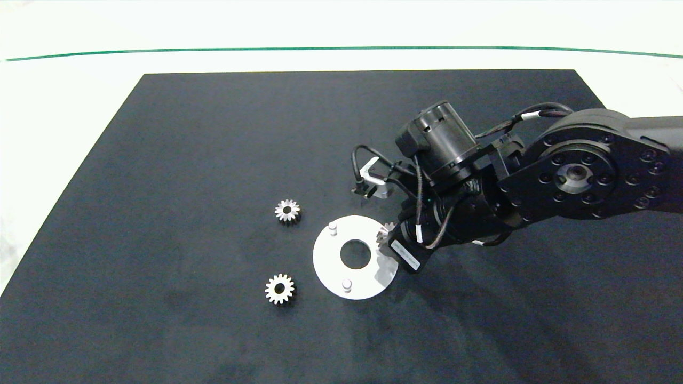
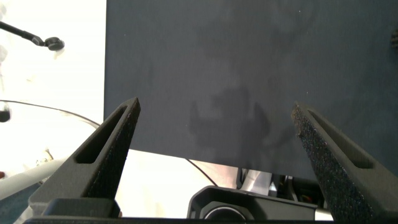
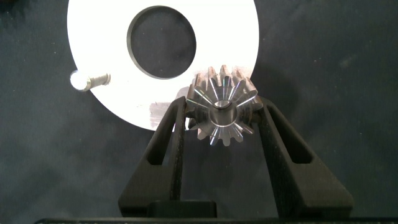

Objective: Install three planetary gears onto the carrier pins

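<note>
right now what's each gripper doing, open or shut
Left gripper: open, holding nothing, above the black mat.
Right gripper: shut on a planetary gear at the white disc's rim.

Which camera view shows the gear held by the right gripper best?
The right wrist view: the held gear fills the gap in the right gripper, over the white disc. The head view shows only a sliver; the left wrist view, none.

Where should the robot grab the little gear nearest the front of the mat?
Probably from straight above, pinching the toothed rim of that front gear on two opposite sides. It lies flat, hole up, with bare mat all around. The right tool already holds another gear that way.
</note>
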